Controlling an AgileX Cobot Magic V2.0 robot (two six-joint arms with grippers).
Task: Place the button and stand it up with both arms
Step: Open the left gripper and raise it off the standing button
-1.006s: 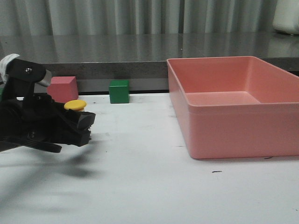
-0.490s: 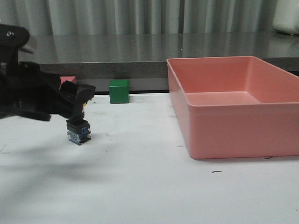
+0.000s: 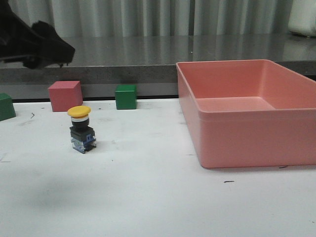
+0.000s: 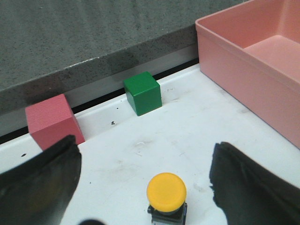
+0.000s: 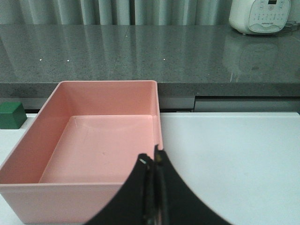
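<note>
A: How do the jaws stand?

B: The left gripper (image 4: 143, 185) is spread wide with nothing in it; its two fingers (image 4: 40, 180) flank open bench on either side of the button (image 3: 81, 129) without touching it. In the front view that arm hangs high over the bench's far left corner. The right gripper (image 5: 153, 187) has its fingers pressed together, holding nothing, above the near wall of the pink bin (image 5: 28, 166).

A: And the button itself?

B: Upright on the white bench, toward the left edge and nearer the back than the front. Yellow cap on top, black body and clear base flat on the surface, free of everything.

A: So which step is this?

B: I'd judge the placing and standing are done and the release is complete. What's left, I think, is clearing the arm away, without brushing the cap, since the button looks top-heavy.

A: What's around it?

B: Behind it, along the back edge, a pink cube (image 3: 65, 96) and a green cube (image 3: 126, 96), both well apart from the button. Another green block (image 3: 6, 106) sits at the left edge. The bin fills the right side.

A: The surface and the room?

B: The white bench (image 3: 158, 197) is scuffed with small dark marks. Behind runs a grey speckled counter (image 3: 148, 52), pale curtains beyond, and a white appliance (image 5: 265, 16) at its right end.
</note>
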